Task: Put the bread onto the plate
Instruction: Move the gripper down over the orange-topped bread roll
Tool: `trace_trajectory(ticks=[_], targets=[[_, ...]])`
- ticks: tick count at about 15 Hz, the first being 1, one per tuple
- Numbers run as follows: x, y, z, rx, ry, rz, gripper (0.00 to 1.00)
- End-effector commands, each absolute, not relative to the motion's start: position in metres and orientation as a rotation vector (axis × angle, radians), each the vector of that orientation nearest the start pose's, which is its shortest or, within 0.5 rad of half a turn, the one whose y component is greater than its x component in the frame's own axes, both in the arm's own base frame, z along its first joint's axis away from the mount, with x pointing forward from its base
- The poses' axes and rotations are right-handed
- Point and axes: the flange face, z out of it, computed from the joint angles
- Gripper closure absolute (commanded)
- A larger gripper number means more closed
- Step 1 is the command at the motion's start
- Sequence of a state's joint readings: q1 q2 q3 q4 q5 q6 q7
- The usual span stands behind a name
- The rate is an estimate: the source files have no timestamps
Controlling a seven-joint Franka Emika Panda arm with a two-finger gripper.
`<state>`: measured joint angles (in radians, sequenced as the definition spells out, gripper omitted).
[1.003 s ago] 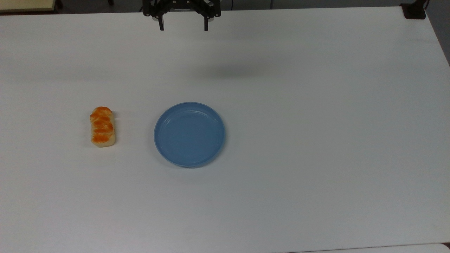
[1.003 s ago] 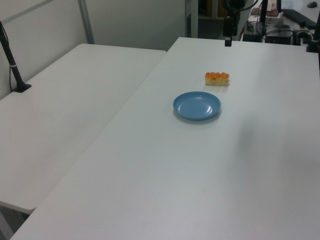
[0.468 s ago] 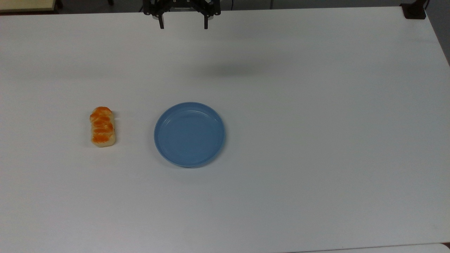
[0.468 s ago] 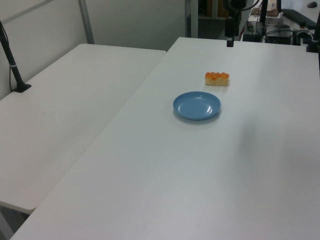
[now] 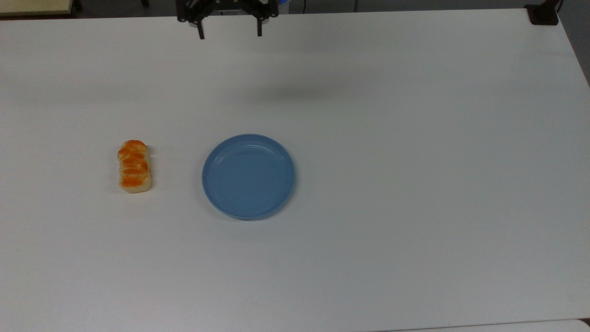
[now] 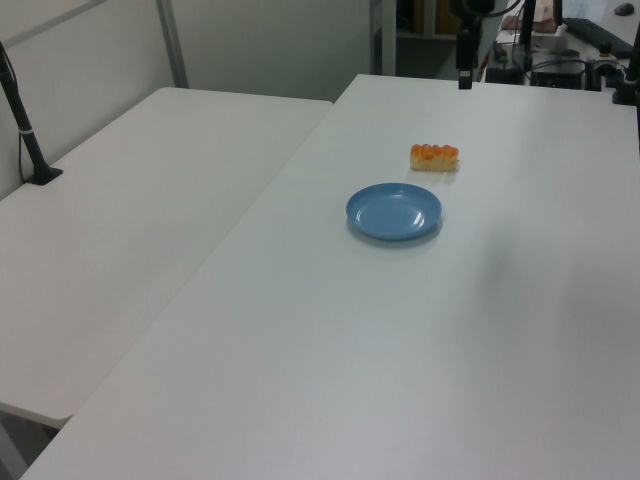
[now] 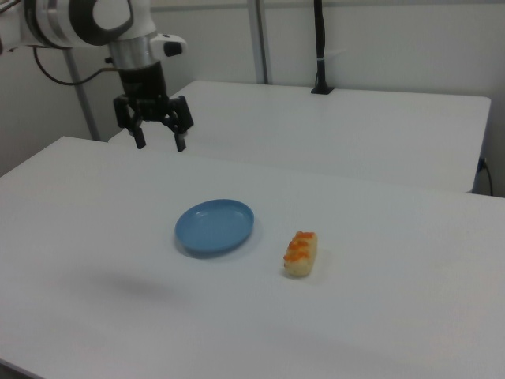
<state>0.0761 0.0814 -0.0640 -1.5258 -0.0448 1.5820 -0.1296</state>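
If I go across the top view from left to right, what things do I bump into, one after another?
bread → tool, hanging open near the far table edge → plate → black stand base at the far corner on the top view's right.

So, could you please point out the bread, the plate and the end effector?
bread (image 5: 134, 167), top view, middle of its glazed top.
plate (image 5: 248, 176), top view, bare centre.
end effector (image 7: 158, 144), right view, midway between its open fingertips.

Top view: gripper (image 5: 229, 33) body cut off by top edge, just fingertips visible.
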Motion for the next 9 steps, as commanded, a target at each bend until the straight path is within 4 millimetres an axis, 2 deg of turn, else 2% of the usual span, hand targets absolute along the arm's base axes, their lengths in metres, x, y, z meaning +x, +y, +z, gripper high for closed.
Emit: trace_trajectory(ticks=[1, 3, 4, 9], targets=[[0.580, -0.048, 0.589, -3.157, -0.257, 0.065, 0.00], [0.591, -0.078, 0.575, -3.169, -0.219, 0.023, 0.00], [0.599, -0.091, 0.562, -3.181, -0.199, 0.018, 0.00], [0.640, -0.152, 0.479, -3.230, -0.162, -0.039, 0.00]])
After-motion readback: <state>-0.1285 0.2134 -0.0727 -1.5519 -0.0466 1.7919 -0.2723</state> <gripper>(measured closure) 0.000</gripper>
